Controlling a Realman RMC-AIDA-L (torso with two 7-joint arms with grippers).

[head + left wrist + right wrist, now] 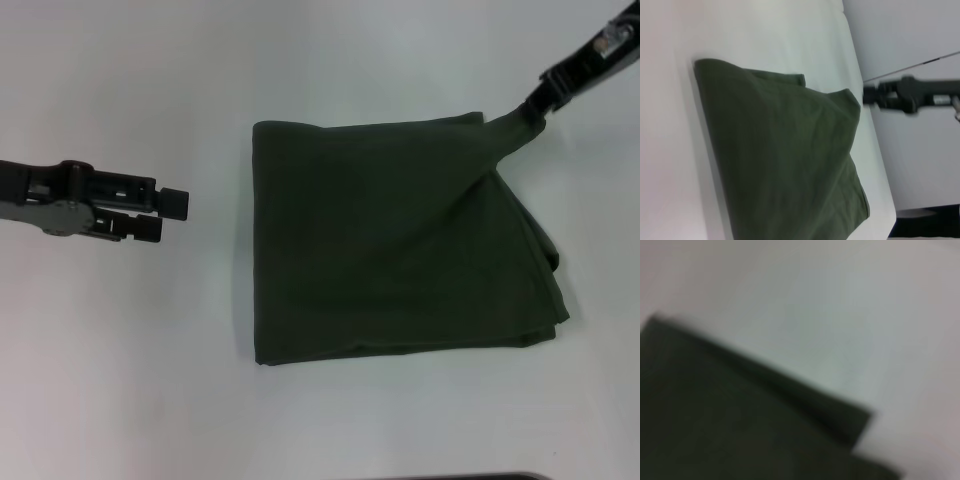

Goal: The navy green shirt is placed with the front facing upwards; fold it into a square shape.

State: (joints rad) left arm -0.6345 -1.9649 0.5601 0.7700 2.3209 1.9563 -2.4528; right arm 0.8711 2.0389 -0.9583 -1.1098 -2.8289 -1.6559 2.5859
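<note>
**Olive cloth folded near-square, one corner sticking out**

Dark olive-green cotton, matte and soft, lies in several layers on a white table (120, 380). Count: one shirt, two grippers, one table.

Nearest: a dark strip shows at the bottom edge of the head view; I cannot tell what it is.

Mid-table: the navy green shirt (395, 245) sits a little right of centre, folded into a rough square. Near edge and left edge are straight and flat. Right side is less tidy, with stacked layer edges fanning out toward the near right corner. Surface is plain, no lettering or neck showing, only shallow creases running diagonally from the far right corner. From the left wrist view the shirt (785, 160) rises to a peak at that corner, lifted off the table.

Left of the shirt: the left gripper (170, 215), black metal with blocky pads, hovers apart from the cloth, its two fingers wide apart and holding nothing.

Farthest, upper right: the right gripper (540, 103), black, is part open by the shirt's far right corner, holding nothing. It also shows from the left wrist view (867, 95), beside the peak. In the right wrist view only blurred green cloth (730, 420) on white is visible.
</note>
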